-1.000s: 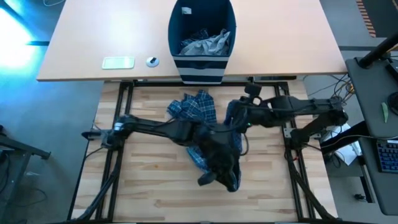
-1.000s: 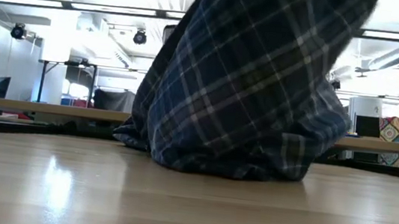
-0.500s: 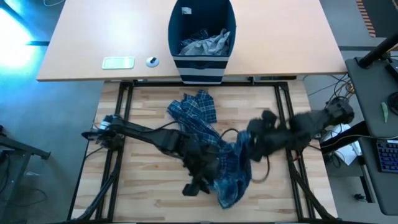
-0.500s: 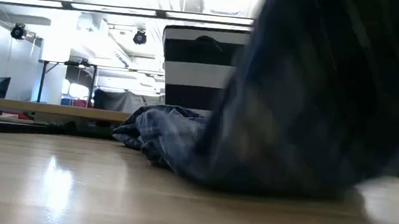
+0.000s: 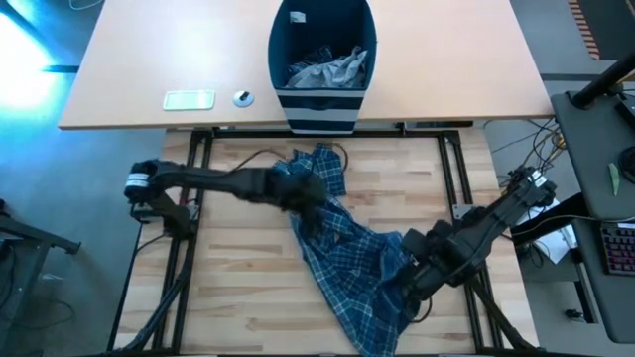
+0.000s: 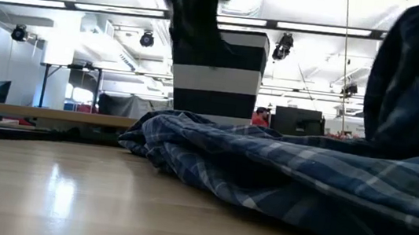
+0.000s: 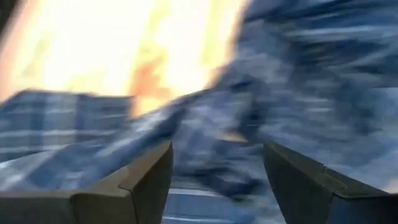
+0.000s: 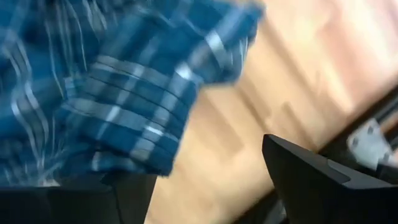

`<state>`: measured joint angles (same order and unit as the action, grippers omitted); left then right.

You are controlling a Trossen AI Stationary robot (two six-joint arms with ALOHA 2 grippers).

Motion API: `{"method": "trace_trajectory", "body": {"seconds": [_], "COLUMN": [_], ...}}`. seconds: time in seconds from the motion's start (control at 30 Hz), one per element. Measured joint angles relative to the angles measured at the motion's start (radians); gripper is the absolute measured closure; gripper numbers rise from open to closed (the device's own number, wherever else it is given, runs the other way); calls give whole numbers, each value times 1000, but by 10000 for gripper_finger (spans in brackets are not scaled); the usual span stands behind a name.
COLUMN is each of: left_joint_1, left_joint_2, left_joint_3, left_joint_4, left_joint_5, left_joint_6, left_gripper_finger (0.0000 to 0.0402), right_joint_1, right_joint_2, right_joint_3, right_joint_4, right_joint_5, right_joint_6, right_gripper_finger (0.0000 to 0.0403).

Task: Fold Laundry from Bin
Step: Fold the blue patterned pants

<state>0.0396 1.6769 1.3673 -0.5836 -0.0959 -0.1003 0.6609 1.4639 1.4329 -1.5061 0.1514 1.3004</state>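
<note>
A blue-and-white plaid garment (image 5: pixel 347 253) lies stretched across the wooden table from the far middle to the near edge; the low view shows it rumpled, still raised high at the right. My left gripper (image 5: pixel 314 201) hangs open over its far part, with the cloth beyond the fingers in the left wrist view (image 7: pixel 217 180). My right gripper (image 5: pixel 410 286) points down, open, at the garment's right edge (image 8: pixel 211 186). The navy striped bin (image 5: pixel 322 59) stands on the far table with grey cloth (image 5: pixel 332 67) in it.
A pale flat thing (image 5: pixel 189 99) and a small round thing (image 5: pixel 243 97) lie on the far table left of the bin. Bare wood shows at the table's near left (image 5: pixel 233 288). Desks and monitors stand in the room beyond (image 6: pixel 296 119).
The plaid garment, a second ago bunched and lifted between both grippers, has mostly dropped and spread out long on the table. My left gripper has swung toward the table's far edge. My right gripper has gone down and toward the near edge, turning to point down.
</note>
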Motion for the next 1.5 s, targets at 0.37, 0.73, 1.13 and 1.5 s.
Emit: {"method": "trace_trajectory", "body": {"seconds": [0.37, 0.73, 1.13, 1.5], "left_joint_1": [184, 68, -292, -577], "left_joint_2": [200, 232, 58, 80], "left_joint_3": [-137, -245, -355, -395], "left_joint_4": [34, -282, -435, -92], "left_joint_5": [-22, 117, 277, 450], "left_joint_6": [113, -275, -799, -1147], "left_gripper_finger": [181, 200, 200, 200], "right_joint_1": [0, -23, -60, -132], "right_joint_2": [-23, -133, 16, 309], "right_joint_3": [14, 54, -218, -316], "right_joint_4": [-65, -46, 840, 701], "right_joint_5": [-63, 245, 219, -21], "right_joint_6": [34, -11, -431, -557], "right_gripper_finger": [97, 96, 114, 124]}}
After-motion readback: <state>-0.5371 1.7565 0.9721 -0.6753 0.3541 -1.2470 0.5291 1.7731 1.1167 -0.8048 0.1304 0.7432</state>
